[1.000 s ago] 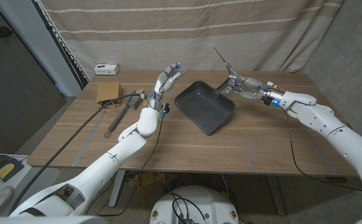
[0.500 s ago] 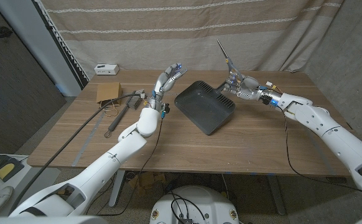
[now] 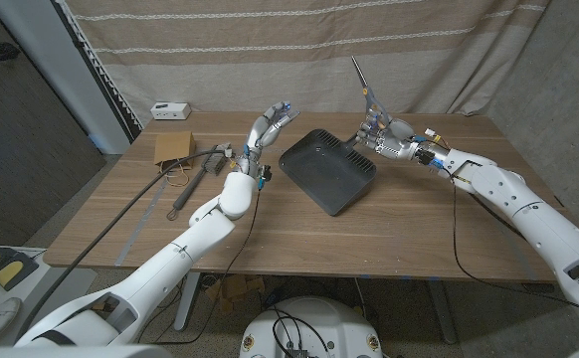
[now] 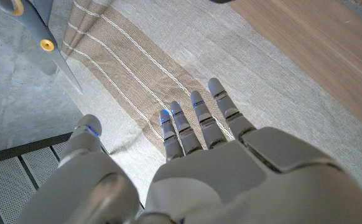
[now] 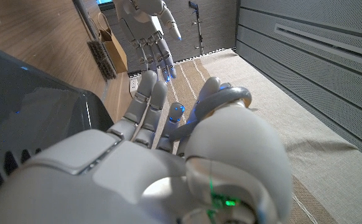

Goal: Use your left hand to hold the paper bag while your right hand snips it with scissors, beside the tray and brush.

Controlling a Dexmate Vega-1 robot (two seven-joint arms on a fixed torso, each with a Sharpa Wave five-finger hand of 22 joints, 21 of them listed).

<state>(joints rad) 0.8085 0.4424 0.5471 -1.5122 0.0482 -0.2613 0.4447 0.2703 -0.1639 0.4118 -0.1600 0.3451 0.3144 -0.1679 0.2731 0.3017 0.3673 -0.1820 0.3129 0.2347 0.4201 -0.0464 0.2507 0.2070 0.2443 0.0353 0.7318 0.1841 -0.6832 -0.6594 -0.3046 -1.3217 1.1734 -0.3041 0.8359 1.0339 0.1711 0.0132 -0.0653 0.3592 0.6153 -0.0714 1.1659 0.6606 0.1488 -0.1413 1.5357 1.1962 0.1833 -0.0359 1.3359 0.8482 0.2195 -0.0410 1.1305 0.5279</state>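
Head view: the left hand [image 3: 268,127] is hovering above the desk [image 3: 270,214] just at 10 o'clock of the dark tray [image 3: 327,169], fingers spread and pointing toward the curtain [image 3: 299,50], gripping nothing. In the left wrist view the same hand [image 4: 199,162] is showing its palm, fingers apart, with nothing between them; the thumb side is partly cut off by the frame edge.

The right hand [image 3: 381,134] is sitting at 1 o'clock of the tray, raised off the desk, fingers curled round the scissors [image 3: 364,89]. The closed blades are pointing up toward 12 o'clock against the curtain. The handle loops are hidden inside the hand in the head view; in the right wrist view a grey loop [image 5: 227,99] is wrapping over one finger of the right hand [image 5: 162,155]. A grey blade with a yellow pivot [image 4: 46,45] is entering the left wrist view at the corner, its handle cut off by the frame.

The paper bag [image 3: 173,147] is standing at the desk's far left, at 9 o'clock of the left hand and well apart from it, touched by neither hand. Its top is hard to make out at this size. The brush [image 3: 192,182] is lying just at 5 o'clock of the bag, its bristle end blurred; a long dark rod [image 3: 120,214] is crossing it and running off the desk's near-left edge. A small white box [image 3: 171,110] is resting at the far left corner.
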